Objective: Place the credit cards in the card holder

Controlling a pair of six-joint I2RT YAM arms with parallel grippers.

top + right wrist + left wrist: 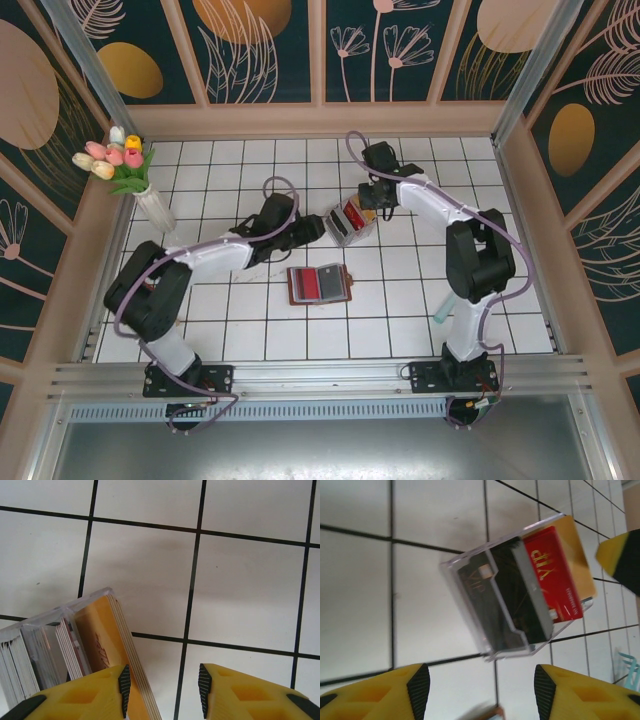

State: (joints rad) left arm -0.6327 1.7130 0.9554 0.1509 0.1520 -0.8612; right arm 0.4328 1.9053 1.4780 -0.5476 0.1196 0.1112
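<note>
Mid-worktop [420, 320]: cards [350, 218] upright in clear tray [470, 595], open holder [317, 283] nearer the bases | left hand [480, 680] released, empty, facing tray | right hand [162, 680] released, empty, beside orange card [107, 645] | tip: pinch one card only, other hand steadying tray

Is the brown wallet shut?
No, the wallet lies spread open on the white tiled table, with its reddish inside facing up.
</note>
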